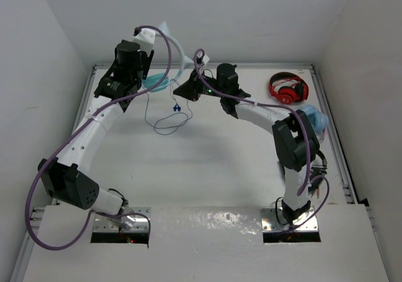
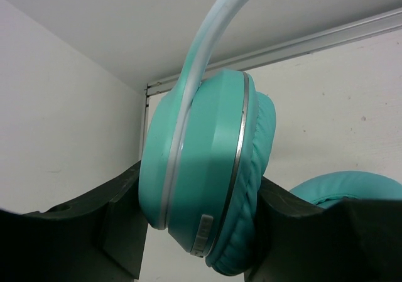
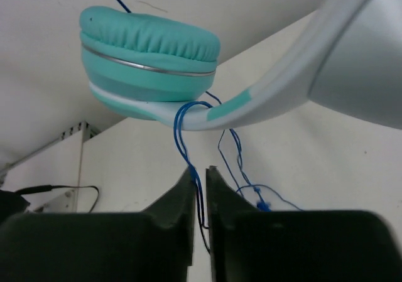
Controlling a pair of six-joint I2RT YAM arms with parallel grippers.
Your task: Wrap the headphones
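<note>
- The white desk (image 1: 207,169) carries both arms at its near edge.
- The headphones (image 1: 154,81) are held up off the desk, over its far left part, with the pale headband rising toward the back wall.
- The left gripper (image 2: 201,232) is clamped on one teal ear cup, a finger on each side.
- The right gripper (image 3: 200,175) has its jaws drawn to a thin slit, pinching the cable (image 3: 182,125).
- Red headphones (image 1: 287,87) lie in the far right corner.
- Pale blue headphones (image 1: 316,120) sit by the right edge, partly behind the right arm.
- The cable's loose loops lie on the desk below the ear cups, the blue plug (image 1: 176,107) beside them.

Robot lab: white-walled enclosure around table (image 1: 207,175)
</note>
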